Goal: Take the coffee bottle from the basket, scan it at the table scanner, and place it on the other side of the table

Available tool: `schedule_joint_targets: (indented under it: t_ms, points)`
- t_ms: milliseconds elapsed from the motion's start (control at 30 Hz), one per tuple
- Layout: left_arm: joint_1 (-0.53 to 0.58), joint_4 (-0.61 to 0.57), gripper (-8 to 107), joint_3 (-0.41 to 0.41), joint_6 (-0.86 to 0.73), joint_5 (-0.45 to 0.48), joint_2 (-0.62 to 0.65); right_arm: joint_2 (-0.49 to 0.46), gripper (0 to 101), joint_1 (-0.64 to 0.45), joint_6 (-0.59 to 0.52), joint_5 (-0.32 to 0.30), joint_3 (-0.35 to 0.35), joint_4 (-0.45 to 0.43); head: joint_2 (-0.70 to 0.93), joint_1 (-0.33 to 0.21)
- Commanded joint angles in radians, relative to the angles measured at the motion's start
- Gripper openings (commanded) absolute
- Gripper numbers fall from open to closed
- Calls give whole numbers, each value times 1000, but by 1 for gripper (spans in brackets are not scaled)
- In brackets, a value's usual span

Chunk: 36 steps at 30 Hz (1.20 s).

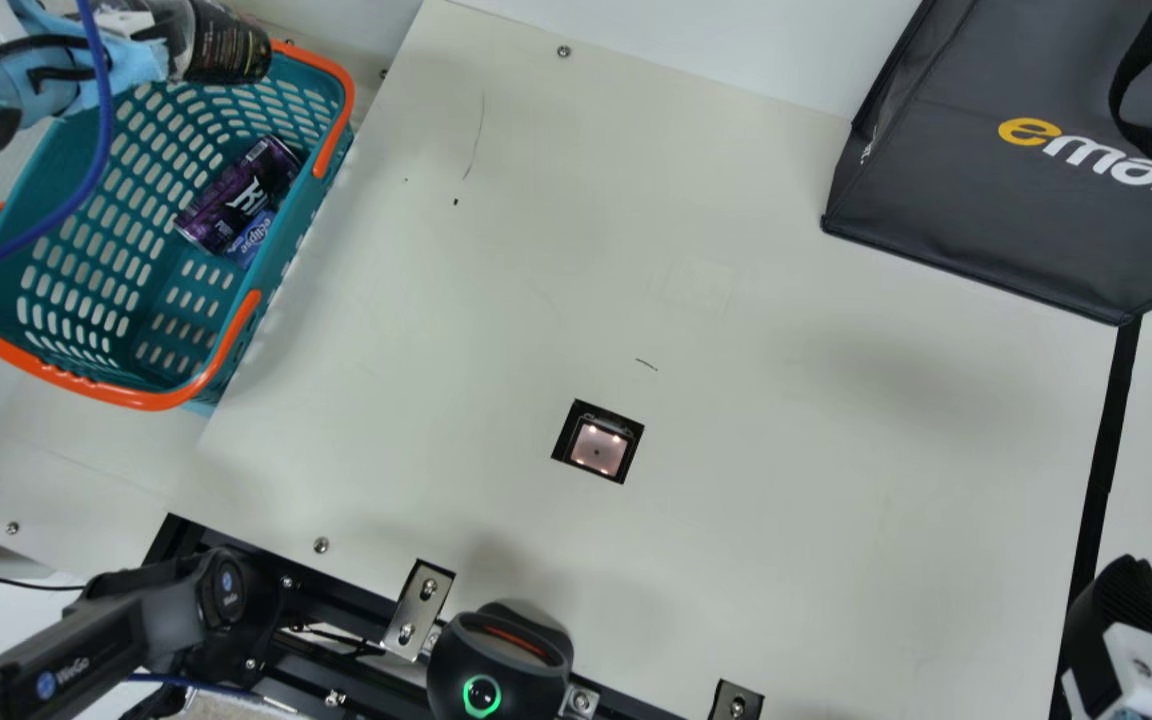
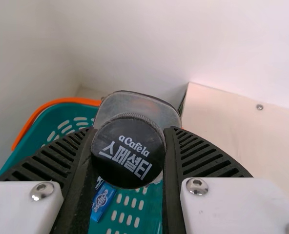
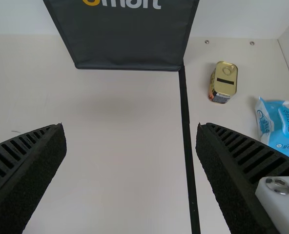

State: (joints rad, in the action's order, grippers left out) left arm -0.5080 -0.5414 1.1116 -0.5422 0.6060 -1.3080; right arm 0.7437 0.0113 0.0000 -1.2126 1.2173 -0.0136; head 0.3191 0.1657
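While the left claw (image 1: 158, 48) is clamped on the black cap (image 2: 128, 152) end of the dark-labelled coffee bottle (image 1: 229, 45), the right claw (image 1: 1131, 605) has its fingers wide apart, by the black strip (image 1: 1108, 440). Bottle is over the far end of the teal perforated basket (image 1: 288, 235) with orange handles. Inside basket: purple can (image 1: 241, 195), small blue pack (image 1: 254, 238) beside it. Lit square scanner (image 1: 598, 447) sits in the cream tabletop (image 1: 786, 500). Dark-grey bag (image 1: 976, 190) at far right. Past strip: gold rectangular tin (image 3: 223, 82), blue-and-white packet (image 3: 278, 126).
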Motion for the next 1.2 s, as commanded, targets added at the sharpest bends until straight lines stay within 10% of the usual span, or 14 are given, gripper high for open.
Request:
schedule_joint_targets:
  t_ms: [0, 1167]
  points:
    - [23, 25, -8, 10, 38, 3, 7, 0, 95, 0, 0, 0, 0, 0, 2, -27]
    - [574, 422, -8, 128, 471, 261, 83, 0, 95, 0, 0, 0, 0, 0, 2, -27]
